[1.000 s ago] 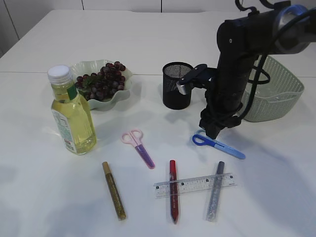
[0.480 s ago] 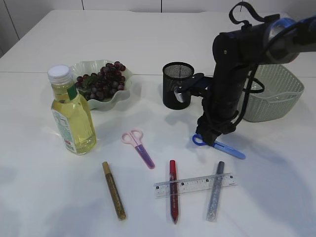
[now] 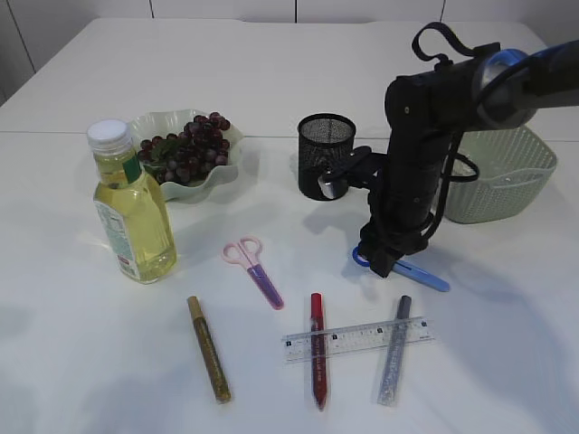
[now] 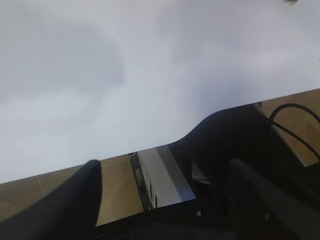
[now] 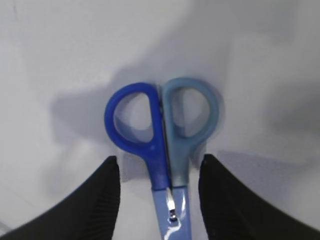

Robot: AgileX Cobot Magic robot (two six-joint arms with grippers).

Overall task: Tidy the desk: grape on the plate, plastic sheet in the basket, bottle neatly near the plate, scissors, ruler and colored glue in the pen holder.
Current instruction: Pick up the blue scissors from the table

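Blue scissors [image 3: 414, 271] lie flat on the table, and my right gripper [image 3: 380, 262] is down over their handles. In the right wrist view the gripper [image 5: 159, 165] stands open, its fingers [image 5: 107, 192] either side of the scissors [image 5: 160, 145] with gaps showing. Pink scissors [image 3: 255, 269], a clear ruler [image 3: 357, 339] and gold [image 3: 208, 348], red [image 3: 317, 348] and silver [image 3: 394, 362] glue sticks lie in front. The pen holder [image 3: 324, 155] stands behind. Grapes [image 3: 188, 149] fill the plate [image 3: 149, 120], beside the bottle [image 3: 131, 208]. My left gripper [image 4: 165, 200] is open and empty. The plastic sheet is out of view.
A pale green basket [image 3: 511, 176] sits at the back right, just behind my right arm. The ruler rests across the red and silver glue sticks. In the left wrist view the table edge [image 4: 150, 145] and the floor beyond it show.
My right gripper has come down and slightly left onto the handle end of the blue scissors, still open. Nothing else on the table has moved.
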